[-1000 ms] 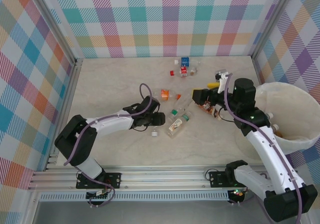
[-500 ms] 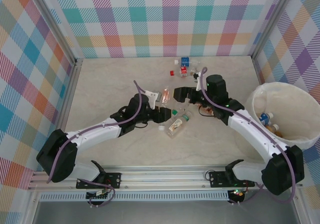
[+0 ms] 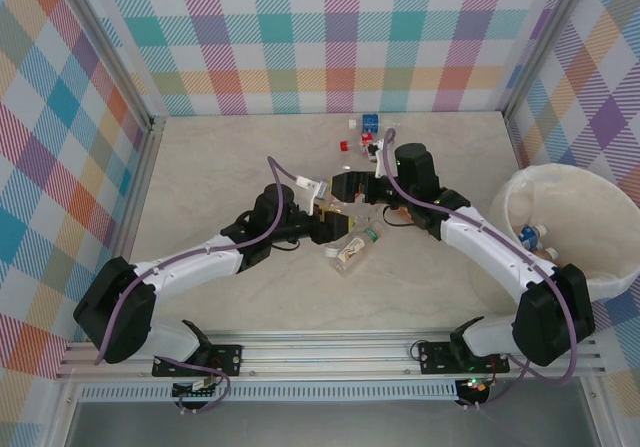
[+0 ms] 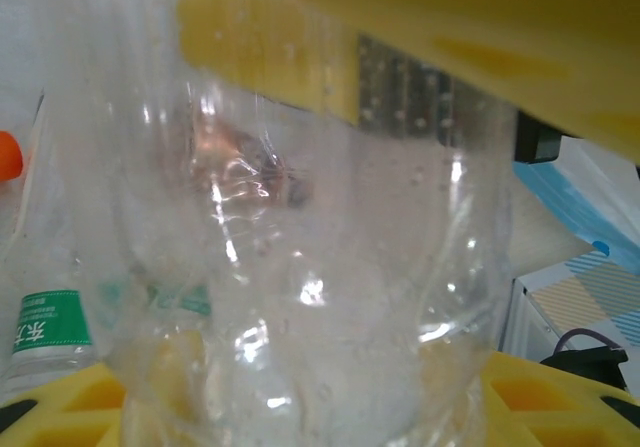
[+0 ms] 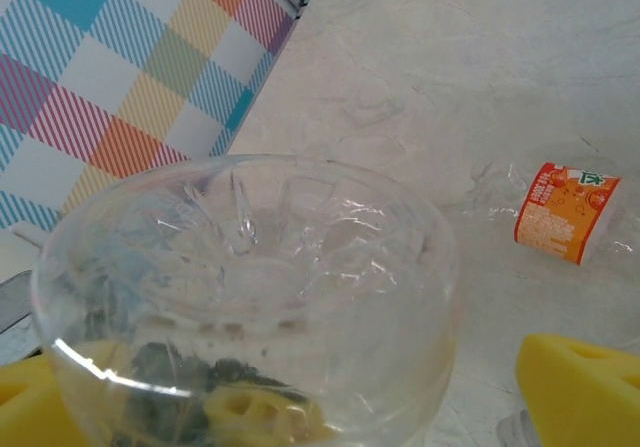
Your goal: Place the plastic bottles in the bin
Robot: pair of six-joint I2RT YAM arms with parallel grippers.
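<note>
My left gripper (image 3: 334, 228) (image 4: 310, 412) is shut on a clear plastic bottle (image 4: 310, 267) at the middle of the table. The bottle fills the space between its yellow fingers (image 4: 545, 397). My right gripper (image 3: 345, 185) (image 5: 300, 412) meets it from the far side. Its jaws stand wide open around the same bottle's rounded base (image 5: 250, 267), with a gap at the right finger (image 5: 580, 382). A green-labelled bottle lies just right of the left gripper. An orange-labelled bottle (image 5: 565, 212) lies on the table. The white bin (image 3: 600, 282) stands at the right with bottles (image 3: 532, 237) inside.
A cluster of small bottles and red caps (image 3: 364, 133) sits by the back wall. Another bottle (image 3: 405, 214) lies under the right forearm. A green-labelled bottle (image 4: 45, 332) and an orange cap (image 4: 8, 155) lie beside the held one. Checkered walls enclose the table.
The right arm swung left from the bin's side to the middle and reached the bottle. The left arm stretched toward the bottles and its jaws closed on the clear one.
</note>
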